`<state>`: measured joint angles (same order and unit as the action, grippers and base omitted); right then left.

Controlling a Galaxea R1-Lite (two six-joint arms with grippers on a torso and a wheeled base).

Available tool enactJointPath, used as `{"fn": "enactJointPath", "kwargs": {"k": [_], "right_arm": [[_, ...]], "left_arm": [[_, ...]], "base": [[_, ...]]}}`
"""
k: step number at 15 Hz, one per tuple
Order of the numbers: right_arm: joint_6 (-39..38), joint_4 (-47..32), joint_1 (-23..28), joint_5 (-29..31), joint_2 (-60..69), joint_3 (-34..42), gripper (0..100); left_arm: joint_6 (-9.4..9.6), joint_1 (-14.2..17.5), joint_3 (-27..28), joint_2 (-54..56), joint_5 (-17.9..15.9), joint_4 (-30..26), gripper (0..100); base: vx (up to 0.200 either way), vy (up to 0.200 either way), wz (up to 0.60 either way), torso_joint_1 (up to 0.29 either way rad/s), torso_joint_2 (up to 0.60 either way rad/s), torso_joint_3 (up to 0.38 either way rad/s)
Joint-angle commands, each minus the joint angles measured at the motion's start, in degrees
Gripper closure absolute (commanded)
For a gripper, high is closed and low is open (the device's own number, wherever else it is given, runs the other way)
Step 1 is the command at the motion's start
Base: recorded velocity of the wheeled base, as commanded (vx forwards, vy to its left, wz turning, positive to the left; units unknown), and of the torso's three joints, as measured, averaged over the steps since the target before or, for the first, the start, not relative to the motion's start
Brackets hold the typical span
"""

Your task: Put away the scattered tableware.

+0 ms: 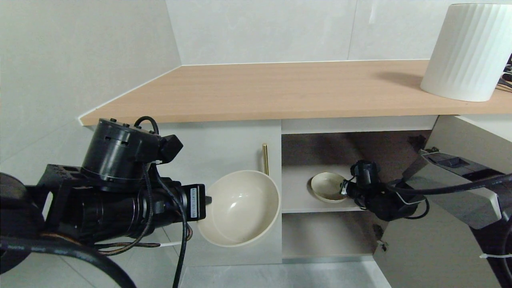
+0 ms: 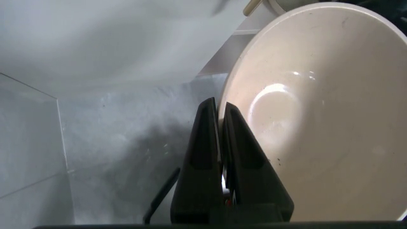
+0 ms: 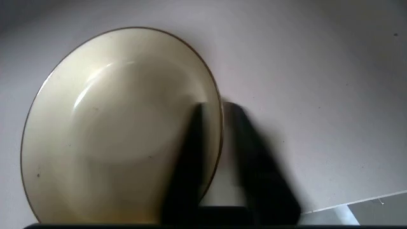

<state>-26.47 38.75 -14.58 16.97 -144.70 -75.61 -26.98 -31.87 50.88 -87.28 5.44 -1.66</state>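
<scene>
- Pale walls are meeting in a corner behind a wooden countertop (image 1: 280,88), which is running across the head view above a light cabinet.
- At the left, the left gripper (image 1: 209,199) is hanging in front of the closed cabinet door (image 1: 224,148). Its jaws are drawn almost together, pinching the rim of a large cream bowl (image 1: 240,208).
- That bowl is hanging on edge in the air with its hollow facing the head camera, just beside the brass handle (image 1: 265,159).
- The left wrist view is adding the grip detail: at the left gripper (image 2: 219,105) one finger is lying inside the bowl (image 2: 318,114) and the other outside, with the grey floor (image 2: 114,127) beyond.
- Right of the handle, the open compartment is showing a shelf (image 1: 296,200).
- The right gripper (image 1: 343,188) is sitting inside that compartment, its jaws open around the edge of a small cream dish (image 1: 327,187), which is resting on the shelf.
- The right wrist view is showing the right gripper (image 3: 213,111) with one finger on each side of the dish's (image 3: 114,127) thin dark rim. The dish is touching the shelf.
- Farther right, the opened door (image 1: 460,188) is swinging outward, and a white ribbed container (image 1: 468,52) is standing on the countertop.
</scene>
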Motion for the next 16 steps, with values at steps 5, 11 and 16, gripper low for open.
{"fn": "enactJointPath", "kwargs": {"k": [5,11,16], "right_arm": [[0.0,0.0,0.0,0.9,4.5,3.9,0],[0.4,-9.8,-8.6,-3.4,25.3,16.5,0],[0.4,-28.6,-14.4,-15.0,41.3,18.5,0]], "left_arm": [[0.17,-1.6,-0.3,-1.7,0.2,0.0,100],[0.26,-5.8,-0.3,-9.3,1.1,3.0,100],[0.00,-9.8,0.1,-17.5,6.6,4.5,100]], "base": [[0.000,0.000,0.00,0.000,0.00,0.000],[0.000,0.000,0.00,0.000,0.00,0.000],[0.000,0.000,0.00,0.000,0.00,0.000]]}}
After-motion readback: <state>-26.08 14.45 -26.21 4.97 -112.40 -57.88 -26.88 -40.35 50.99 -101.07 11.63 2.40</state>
